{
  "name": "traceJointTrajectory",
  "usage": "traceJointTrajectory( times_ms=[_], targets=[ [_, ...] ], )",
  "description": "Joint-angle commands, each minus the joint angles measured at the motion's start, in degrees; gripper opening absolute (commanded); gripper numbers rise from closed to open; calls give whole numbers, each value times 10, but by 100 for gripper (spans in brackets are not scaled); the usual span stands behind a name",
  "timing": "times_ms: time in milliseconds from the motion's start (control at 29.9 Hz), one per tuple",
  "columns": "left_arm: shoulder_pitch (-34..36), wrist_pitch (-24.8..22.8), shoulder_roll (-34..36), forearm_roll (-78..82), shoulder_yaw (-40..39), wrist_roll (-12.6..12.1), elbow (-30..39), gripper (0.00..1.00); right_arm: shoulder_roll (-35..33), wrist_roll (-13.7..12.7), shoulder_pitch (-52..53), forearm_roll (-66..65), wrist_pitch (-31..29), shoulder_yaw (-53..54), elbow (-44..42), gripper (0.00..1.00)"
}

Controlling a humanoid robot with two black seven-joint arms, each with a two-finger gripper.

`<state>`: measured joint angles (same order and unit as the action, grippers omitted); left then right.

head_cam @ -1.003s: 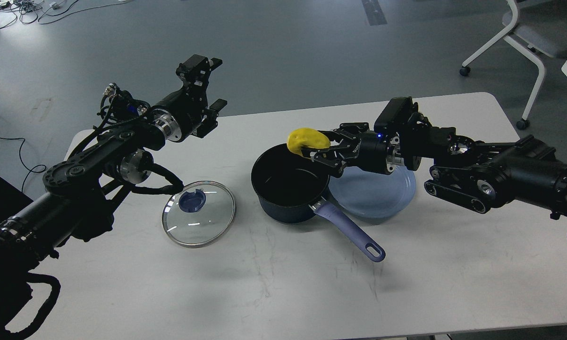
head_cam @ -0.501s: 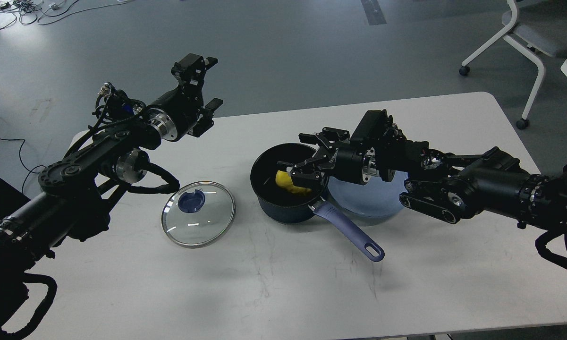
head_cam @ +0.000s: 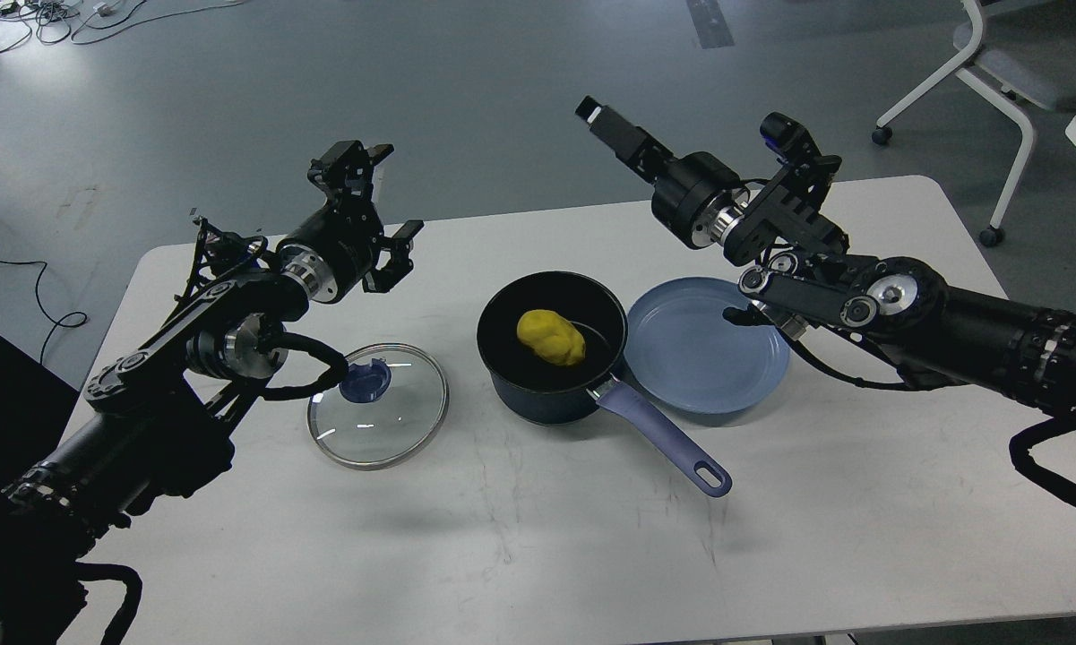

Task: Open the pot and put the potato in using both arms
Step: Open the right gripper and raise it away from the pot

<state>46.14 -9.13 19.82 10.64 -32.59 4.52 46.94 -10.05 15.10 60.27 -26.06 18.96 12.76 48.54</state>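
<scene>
The smooth yellow egg-shaped potato is seen lying inside the dark navy round pot at mid-frame, its glass lid laid flat to the lower left. The left gripper is held spread and empty at the upper left. The right gripper is raised at upper centre; its opening cannot be told. Little risk remains: the long lavender handle or the flat blue plate could be clipped by a low retreat of the right arm.
</scene>
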Motion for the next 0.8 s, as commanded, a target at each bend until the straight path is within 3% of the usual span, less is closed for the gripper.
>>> traceJointTrajectory(
  times_ms=[0,33,100,368,501,702,769],
  targets=[
    [-18,-22,1,-11,-19,-5,3,98,-11,-86,-12,157,-10,71,13,100],
    [-21,-27,2,-15,-25,-5,3,98,-11,-109,-16,182,-10,91,13,100],
    [-30,-31,3,-22,-34,-5,3,98,-13,-122,-18,197,-13,111,12,100],
    [-39,-40,6,-28,-57,-6,3,98,-30,-130,-37,197,-28,117,65,100],
    [-42,-41,8,-27,-57,-5,3,98,-71,-153,-43,196,-107,108,68,100],
    [-42,-42,12,-25,-51,-5,3,98,-122,-159,-48,196,-244,104,63,100],
    [-42,-42,10,-24,-50,-5,3,98,-124,-159,-49,196,-250,104,61,100]
  ],
)
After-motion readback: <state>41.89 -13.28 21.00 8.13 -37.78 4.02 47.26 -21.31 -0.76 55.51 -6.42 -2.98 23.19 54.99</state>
